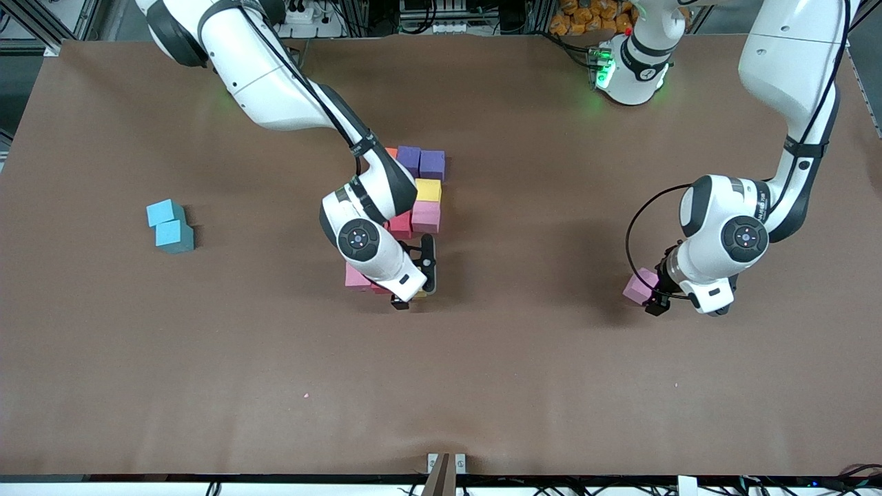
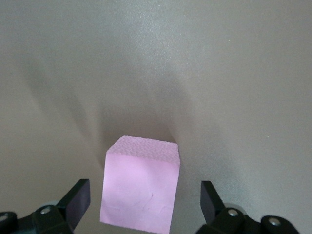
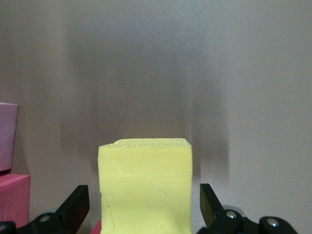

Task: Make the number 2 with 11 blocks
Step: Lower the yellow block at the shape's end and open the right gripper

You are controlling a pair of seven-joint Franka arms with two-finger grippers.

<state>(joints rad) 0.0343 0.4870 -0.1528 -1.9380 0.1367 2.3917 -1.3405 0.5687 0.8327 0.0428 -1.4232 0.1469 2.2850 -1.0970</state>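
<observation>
Hiding much of the number 2 (image 1: pixel 413 207), the right gripper (image 3: pixel 141 207) is spread around a yellow block (image 3: pixel 145 187); the left gripper (image 2: pixel 144 202) is spread around a pink block (image 2: pixel 140 190).

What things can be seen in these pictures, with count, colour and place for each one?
light-blue cubes: two, light blue, touching each other, toward the right arm's end of the table.
purple cubes: two, purple, side by side in the cluster's row farthest from the front camera.
orange cube: one seen, orange, beside the purple cubes, mostly hidden by the right arm.
yellow cube: one, yellow, in the cluster, just nearer than the purple cubes.
yellow cube: one, yellow, between the right gripper's open fingers.
pink cube: one, pink, alone toward the left arm's end, between the left gripper's fingers.
table: one, brown.
right gripper: open, over the cluster's nearest row.
left gripper: open, astride the pink cube.
</observation>
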